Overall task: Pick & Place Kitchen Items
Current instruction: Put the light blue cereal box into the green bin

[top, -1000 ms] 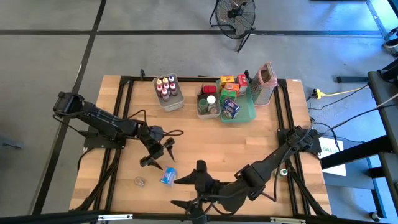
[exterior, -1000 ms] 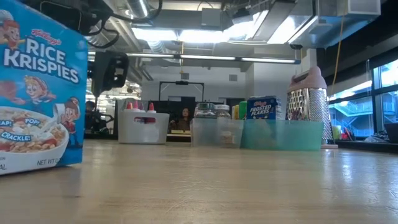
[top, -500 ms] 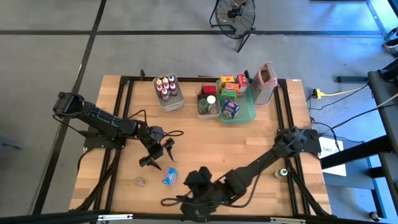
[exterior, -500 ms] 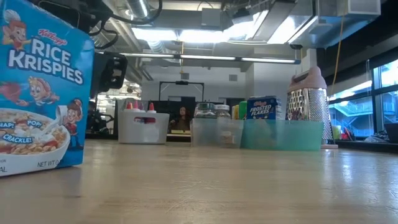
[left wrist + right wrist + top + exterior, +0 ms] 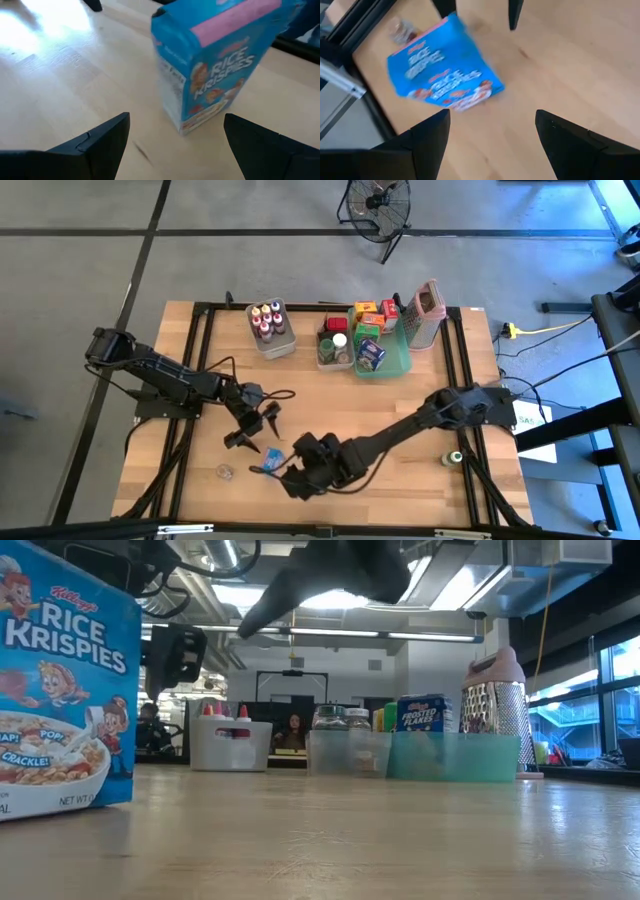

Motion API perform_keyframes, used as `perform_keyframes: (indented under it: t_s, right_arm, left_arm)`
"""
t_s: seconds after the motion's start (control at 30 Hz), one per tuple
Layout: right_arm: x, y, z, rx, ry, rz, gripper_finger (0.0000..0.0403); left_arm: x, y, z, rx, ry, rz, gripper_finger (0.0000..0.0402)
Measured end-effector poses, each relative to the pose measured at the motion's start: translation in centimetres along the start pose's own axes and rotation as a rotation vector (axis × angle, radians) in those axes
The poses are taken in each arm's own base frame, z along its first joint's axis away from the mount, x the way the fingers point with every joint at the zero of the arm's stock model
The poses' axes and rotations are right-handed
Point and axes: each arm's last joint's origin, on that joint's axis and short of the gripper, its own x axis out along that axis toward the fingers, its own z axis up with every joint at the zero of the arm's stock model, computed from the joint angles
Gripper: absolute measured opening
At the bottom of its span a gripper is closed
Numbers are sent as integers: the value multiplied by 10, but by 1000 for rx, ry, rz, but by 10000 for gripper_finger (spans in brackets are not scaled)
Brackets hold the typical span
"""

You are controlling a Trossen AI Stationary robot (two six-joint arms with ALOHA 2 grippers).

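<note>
Standing blue "Kellogg's Rice Krispies" box [image 5: 62, 690], "Frosted Flakes" box [image 5: 421, 713]

Right gripper [image 5: 490, 132] above wooden counter [image 5: 560, 65], jaws spread wide, nothing between them. Blue Rice Krispies box [image 5: 442, 67] ahead of jaws, on counter, printed face toward camera, tilted in frame. Small clear item [image 5: 400, 30] just beyond box near counter edge, too blurred to identify. Two dark fingers of other gripper [image 5: 477, 7] past box, apart from it. Black frame rail [image 5: 355, 22] along counter edge, grey floor beyond.
</note>
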Motion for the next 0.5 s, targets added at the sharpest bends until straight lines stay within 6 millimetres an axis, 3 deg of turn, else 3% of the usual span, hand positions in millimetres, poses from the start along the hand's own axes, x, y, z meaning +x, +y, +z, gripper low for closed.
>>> perform_keyframes:
  t_s: [0.5]
  right_arm:
    - [17,-18,36,24,24,-50,295]
  left_arm:
    - [0,0,0,-31,1,1,320]
